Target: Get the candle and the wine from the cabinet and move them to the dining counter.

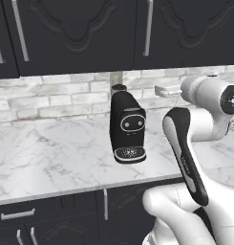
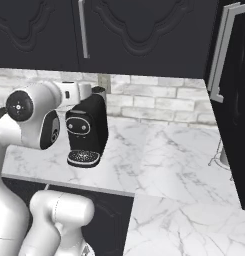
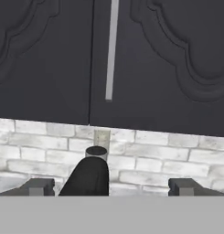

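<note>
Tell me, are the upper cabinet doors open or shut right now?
Shut. The cabinet doors sit flush, edges meeting along one seam beside the silver handle, and the open gripper hangs short of it.

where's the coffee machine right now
The black coffee machine stands on the marble worktop against the brick wall, below the closed cabinet; in the hand view its top sits low, left of centre, between the open tool tips.
</note>
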You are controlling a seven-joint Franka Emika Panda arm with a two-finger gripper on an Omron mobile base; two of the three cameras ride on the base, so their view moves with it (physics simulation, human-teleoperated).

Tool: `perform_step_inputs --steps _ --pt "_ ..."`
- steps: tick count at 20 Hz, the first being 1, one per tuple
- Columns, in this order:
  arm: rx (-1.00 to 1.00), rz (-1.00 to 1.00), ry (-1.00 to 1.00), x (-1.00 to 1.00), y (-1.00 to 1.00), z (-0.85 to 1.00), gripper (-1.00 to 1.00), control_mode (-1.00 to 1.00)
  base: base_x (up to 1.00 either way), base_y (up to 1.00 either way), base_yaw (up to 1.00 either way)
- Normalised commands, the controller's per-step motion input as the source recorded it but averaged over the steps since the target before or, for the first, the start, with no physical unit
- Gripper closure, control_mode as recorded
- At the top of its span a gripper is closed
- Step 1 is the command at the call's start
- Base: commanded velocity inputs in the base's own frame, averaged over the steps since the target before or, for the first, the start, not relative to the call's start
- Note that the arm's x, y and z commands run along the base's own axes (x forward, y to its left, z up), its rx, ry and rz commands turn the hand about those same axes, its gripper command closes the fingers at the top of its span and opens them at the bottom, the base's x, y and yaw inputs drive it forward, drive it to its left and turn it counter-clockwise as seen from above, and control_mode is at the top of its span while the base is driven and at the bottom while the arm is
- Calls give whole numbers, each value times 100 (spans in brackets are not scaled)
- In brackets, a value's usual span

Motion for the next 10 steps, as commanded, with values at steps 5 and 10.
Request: perform_step_inputs --steps 5,10 --pt "0 0 -26 -9 0 53 -100 -100 0 0 0" --pt "0 0 -19 0 0 63 -100 -100 0 0 0"
